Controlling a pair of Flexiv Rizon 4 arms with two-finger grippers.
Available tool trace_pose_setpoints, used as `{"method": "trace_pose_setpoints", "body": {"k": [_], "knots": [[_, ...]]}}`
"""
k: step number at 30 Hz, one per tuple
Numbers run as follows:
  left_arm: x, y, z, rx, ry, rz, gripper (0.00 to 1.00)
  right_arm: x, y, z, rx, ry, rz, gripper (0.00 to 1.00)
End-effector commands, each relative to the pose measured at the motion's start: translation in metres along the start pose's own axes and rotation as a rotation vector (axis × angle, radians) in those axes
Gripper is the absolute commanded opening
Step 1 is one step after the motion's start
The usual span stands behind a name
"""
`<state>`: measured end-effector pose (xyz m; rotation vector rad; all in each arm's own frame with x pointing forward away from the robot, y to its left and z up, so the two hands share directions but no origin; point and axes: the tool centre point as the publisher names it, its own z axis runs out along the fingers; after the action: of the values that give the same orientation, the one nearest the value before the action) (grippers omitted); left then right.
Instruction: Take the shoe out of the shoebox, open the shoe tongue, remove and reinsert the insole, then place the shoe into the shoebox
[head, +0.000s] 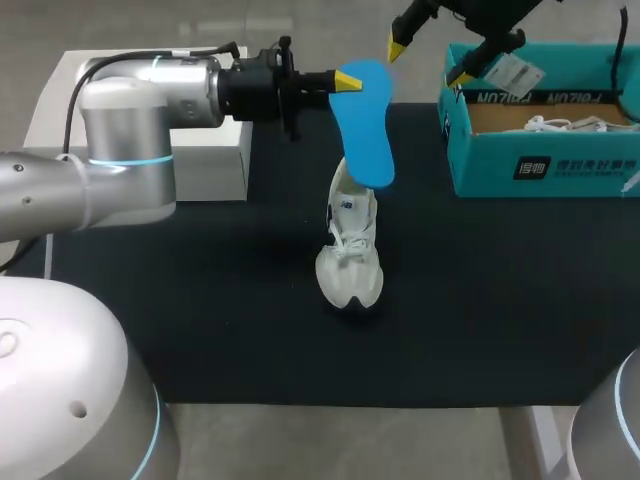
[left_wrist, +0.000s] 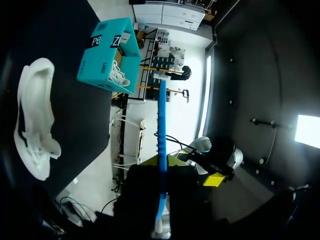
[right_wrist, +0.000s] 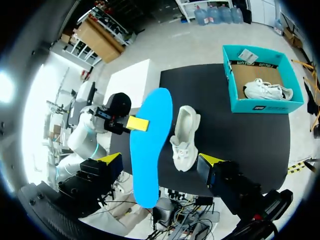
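Note:
My left gripper (head: 345, 80) is shut on the heel end of a blue insole (head: 365, 125), which it holds in the air with the toe end hanging down over the white shoe (head: 350, 250). The shoe lies on the black mat (head: 200, 300). In the left wrist view the insole (left_wrist: 161, 125) shows edge-on, clamped in my gripper (left_wrist: 161, 162). My right gripper (head: 428, 62) hangs open, high between insole and teal shoebox (head: 540, 165). In the right wrist view the insole (right_wrist: 150, 150) lies ahead of my open right gripper (right_wrist: 160, 160), with the shoe (right_wrist: 184, 137) beyond it.
The shoebox (right_wrist: 260, 102) stands open at the mat's far right with a second white shoe (right_wrist: 262, 90) inside. A white box (head: 220, 160) sits at the back left beside the mat. The mat's front half is bare black cloth.

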<state>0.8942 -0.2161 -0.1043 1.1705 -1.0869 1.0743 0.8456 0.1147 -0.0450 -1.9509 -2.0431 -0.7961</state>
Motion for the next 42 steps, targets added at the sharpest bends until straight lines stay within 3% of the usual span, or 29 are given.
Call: {"method": "trace_pose_setpoints", "body": {"k": [1,11,18,24,29,31,36,42], "knots": [[0.002,0.001,-0.003,0.006,0.005,0.002,0.0,-0.014,-0.006,0.0,-0.016,0.363,-0.002,1.0],[0.005,0.0,-0.004,0.001,0.01,0.0,0.0,-0.027,-0.007,0.004,0.002,0.559,-0.025,1.0],[0.006,0.001,-0.006,-0.002,0.012,-0.006,0.0,-0.033,-0.007,0.008,-0.004,0.639,-0.017,1.0],[0.006,0.002,-0.009,0.001,0.016,-0.008,0.0,-0.04,-0.005,0.012,-0.001,0.63,0.073,1.0],[0.007,0.002,-0.011,0.002,0.039,-0.038,0.0,-0.04,-0.005,0.012,-0.001,0.63,0.073,1.0],[0.007,0.0,-0.011,-0.005,0.056,-0.177,0.0,-0.04,-0.005,0.012,-0.001,0.63,0.073,1.0],[0.007,0.0,-0.011,-0.005,0.056,-0.177,0.0,-0.04,-0.005,0.012,-0.001,0.63,0.073,1.0],[0.007,0.0,-0.011,-0.005,0.056,-0.177,0.0,-0.056,-0.007,0.033,-0.014,0.747,0.136,1.0]]}}
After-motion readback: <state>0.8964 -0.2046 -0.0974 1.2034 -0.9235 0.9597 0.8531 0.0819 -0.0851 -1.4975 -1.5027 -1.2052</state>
